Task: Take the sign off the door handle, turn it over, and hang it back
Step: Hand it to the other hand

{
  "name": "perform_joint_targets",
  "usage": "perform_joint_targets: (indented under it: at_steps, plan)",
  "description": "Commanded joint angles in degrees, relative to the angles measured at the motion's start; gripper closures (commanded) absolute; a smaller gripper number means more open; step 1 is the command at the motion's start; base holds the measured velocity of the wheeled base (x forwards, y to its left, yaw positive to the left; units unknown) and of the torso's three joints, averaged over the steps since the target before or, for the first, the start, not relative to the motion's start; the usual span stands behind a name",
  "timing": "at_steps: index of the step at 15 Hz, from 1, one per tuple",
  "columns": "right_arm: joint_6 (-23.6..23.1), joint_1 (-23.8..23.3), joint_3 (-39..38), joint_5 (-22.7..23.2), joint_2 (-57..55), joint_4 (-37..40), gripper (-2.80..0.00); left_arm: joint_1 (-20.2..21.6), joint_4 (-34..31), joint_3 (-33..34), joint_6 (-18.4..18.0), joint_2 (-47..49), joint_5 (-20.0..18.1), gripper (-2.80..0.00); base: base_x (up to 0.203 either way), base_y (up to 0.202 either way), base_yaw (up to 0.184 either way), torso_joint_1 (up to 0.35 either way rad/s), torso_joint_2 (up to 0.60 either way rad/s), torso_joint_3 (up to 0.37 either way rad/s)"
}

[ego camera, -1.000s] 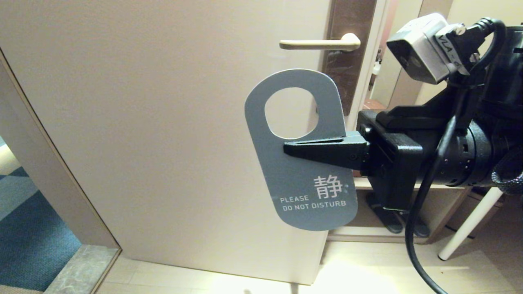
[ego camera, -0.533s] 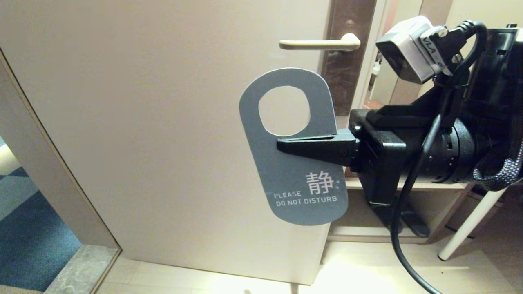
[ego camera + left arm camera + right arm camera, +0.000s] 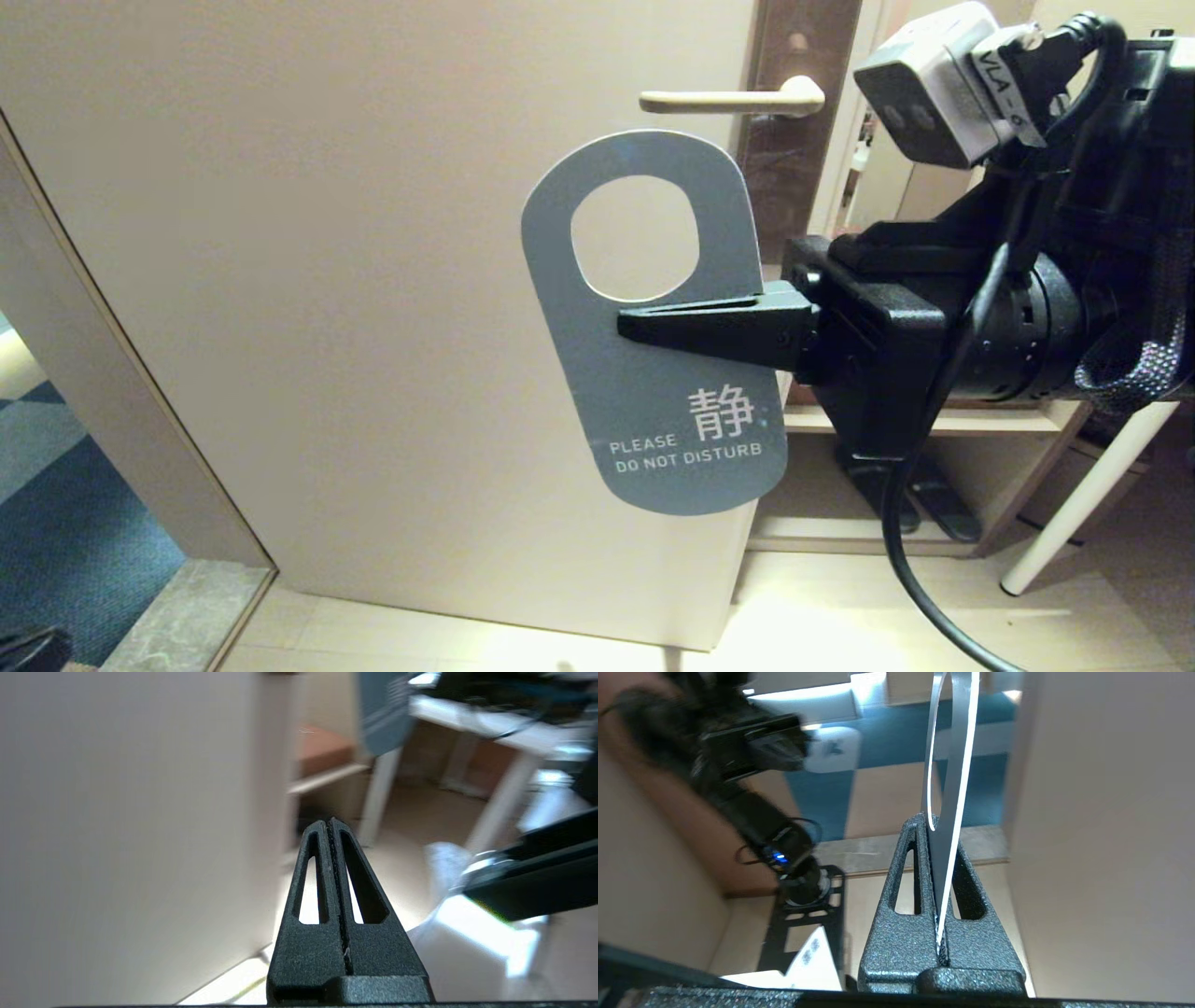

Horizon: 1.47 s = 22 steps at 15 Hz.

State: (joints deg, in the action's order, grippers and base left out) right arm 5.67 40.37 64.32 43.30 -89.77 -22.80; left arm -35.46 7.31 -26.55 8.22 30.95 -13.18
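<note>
at the left edge of the head view a strip of blue carpet (image 3: 56,541) shows past the door frame, with a dark shape in the lower left corner that is too little to identify. the pale door (image 3: 373,280) fills the left and middle of the frame. the left hand (image 3: 329,823) appears in its own wrist view, its two black fingers pressed flat together with nothing between them, pointing past the door's edge toward a floor and white desk legs (image 3: 378,793); the scene there is blurred.

in the centre of the head view the sign (image 3: 653,392) hangs clear of the door surface, upright with a slight tilt, its grey-blue "please do not disturb" face toward the camera and its oval hole at the top. its rounded top sits just below and a little left of the door handle (image 3: 733,100), which runs horizontally in the upper middle; the two are apart and the hole is not over the lever.

the right hand (image 3: 644,327) comes in from the right of the frame, fingers horizontal, clamped on the sign's right edge just under the hole. in the right wrist view the fingers (image 3: 910,877) are narrow, closed on the card (image 3: 955,788), seen edge-on running up between them. at the far right, the arm's black body (image 3: 980,327) and grey camera block (image 3: 934,84) fill the upper corner, with a white desk leg (image 3: 1074,509) below.
</note>
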Motion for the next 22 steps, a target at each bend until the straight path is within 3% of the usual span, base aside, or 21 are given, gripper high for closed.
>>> perform_joint_targets:
  at_steps: [1, 6, 11, 18, 19, 22]
  plan:
    - [0.0, 0.1, 1.2, 1.5, -1.0, -0.1, 0.0, -3.5, 2.3, -1.6, 1.2, 7.8, -0.2, 0.0, 0.0, 0.0, 0.0, 0.0, 0.0, 0.0]
    - [0.1, 0.1, 5.6, 3.4, -3.2, -0.1, 0.0, -5.4, 15.9, -6.6, 5.8, 23.8, -7.1, 0.0, 0.0, 0.0, 0.0, 0.0, 0.0, 0.0]
    - [0.1, 0.1, 7.3, 3.3, -3.7, -0.1, 0.0, -5.6, 20.3, -6.9, 6.3, 29.1, -11.6, 0.0, 0.0, 0.0, 0.0, 0.0, 0.0, 0.0]
    - [0.0, 0.1, 8.7, 3.3, -4.5, -0.1, 0.0, -5.6, 25.6, -6.6, 6.3, 33.9, -12.1, 0.0, 0.0, 0.0, 0.0, 0.0, 0.0, 0.0]
    - [0.0, 0.1, 8.6, 3.3, -4.5, -0.1, 0.0, -5.6, 26.4, -6.6, 6.3, 34.2, -12.1, -2.8, 0.0, 0.0, 0.0, 0.0, 0.0, 0.0]
    - [0.0, 0.1, 8.5, 3.3, -4.5, -0.1, 0.0, -5.6, 26.7, -6.6, 6.3, 34.3, -12.1, -2.8, 0.0, 0.0, 0.0, 0.0, 0.0, 0.0]
